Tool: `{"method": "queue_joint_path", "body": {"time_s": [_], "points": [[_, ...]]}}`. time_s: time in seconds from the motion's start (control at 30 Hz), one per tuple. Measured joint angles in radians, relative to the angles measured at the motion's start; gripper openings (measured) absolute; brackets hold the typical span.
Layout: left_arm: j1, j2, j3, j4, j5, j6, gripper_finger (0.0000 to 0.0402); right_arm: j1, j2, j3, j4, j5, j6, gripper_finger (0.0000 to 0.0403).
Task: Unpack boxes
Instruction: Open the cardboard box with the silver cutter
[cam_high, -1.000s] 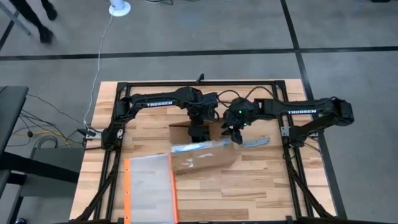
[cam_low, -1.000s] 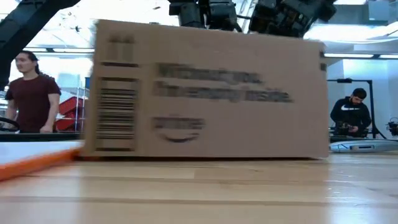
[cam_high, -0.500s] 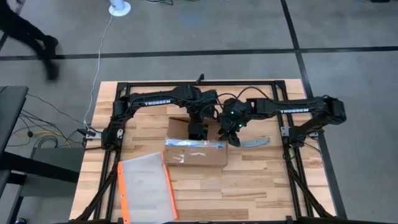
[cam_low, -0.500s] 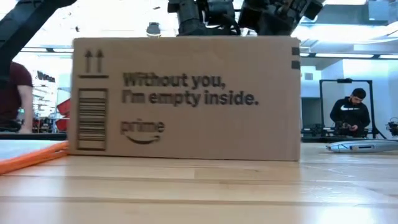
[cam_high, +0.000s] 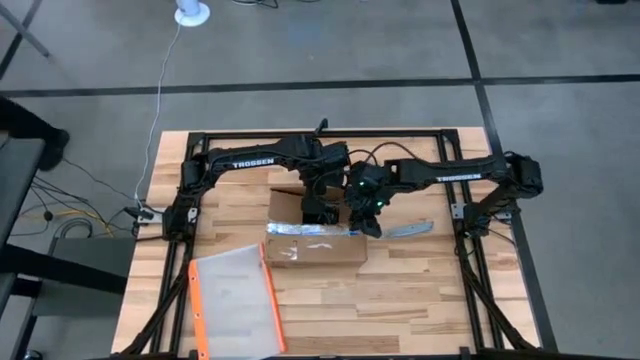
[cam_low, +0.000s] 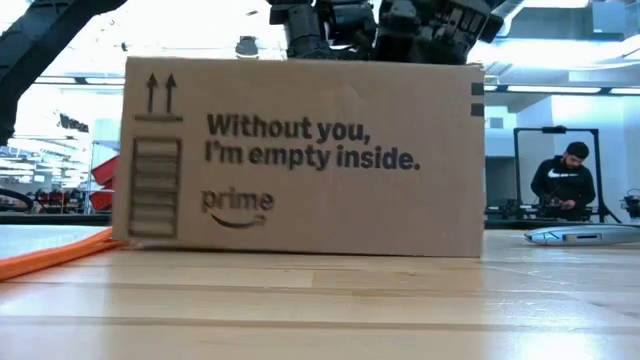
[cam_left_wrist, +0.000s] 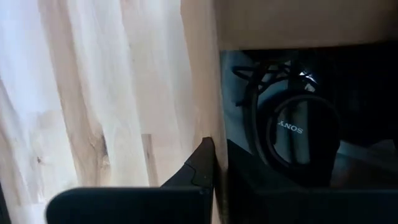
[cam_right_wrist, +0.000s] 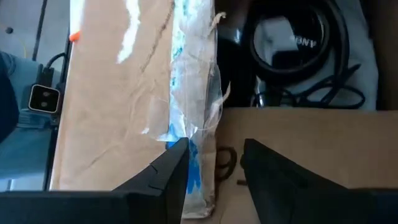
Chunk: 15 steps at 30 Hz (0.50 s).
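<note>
The brown cardboard box (cam_high: 315, 245) stands on the table's middle, its printed side (cam_low: 300, 150) facing the near edge. Its top is partly open, with a flap (cam_high: 288, 197) lying over the near half. Black headphones (cam_left_wrist: 298, 134) lie inside. My left gripper (cam_high: 318, 212) is shut on the box's far wall. At the box's right end, my right gripper (cam_high: 368, 222) is open. Its fingers (cam_right_wrist: 168, 171) stand on either side of the crumpled blue-and-white tape edge (cam_right_wrist: 199, 112) of the top flap. Whether they touch it, I cannot tell. My left gripper holds the box's far wall at its top edge (cam_left_wrist: 214, 112), one finger (cam_left_wrist: 198, 167) outside and the other inside the dark hollow. The fingers come from above, pointing down. The box rests with its bottom on the table.
A clear pouch with an orange edge (cam_high: 235, 300) lies flat near the front left, beside the box. A grey box cutter (cam_high: 410, 230) lies right of the box. A person (cam_low: 572, 185) stands in the room far behind the table.
The box stood skewed a second ago. It has turned about my left gripper's hold and now lies square to the table edges, a little farther left. My right gripper has gone toward the table's left edge, over the box's right end. The pouch has turned slightly.
</note>
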Motion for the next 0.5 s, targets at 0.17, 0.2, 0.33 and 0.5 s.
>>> {"method": "queue_joint_path", "body": {"time_s": [0.17, 0.2, 0.33, 0.5], "points": [[0.004, 0.000, 0.000, -0.015, 0.007, 0.032, 0.0003, 0.051, 0.016, 0.000, 0.000, -0.101, 0.027, 0.0136], [0.005, 0.000, 0.000, -0.014, 0.009, 0.039, 0.0003, 0.057, 0.015, 0.000, 0.001, -0.115, 0.020, 0.0134], [0.006, 0.000, 0.000, -0.008, 0.007, 0.049, 0.0003, 0.065, 0.011, -0.002, 0.027, -0.162, 0.040, 0.0106], [0.007, 0.000, 0.000, -0.002, 0.002, 0.058, 0.0003, 0.067, 0.013, -0.003, 0.044, -0.183, 0.070, 0.0023]]}}
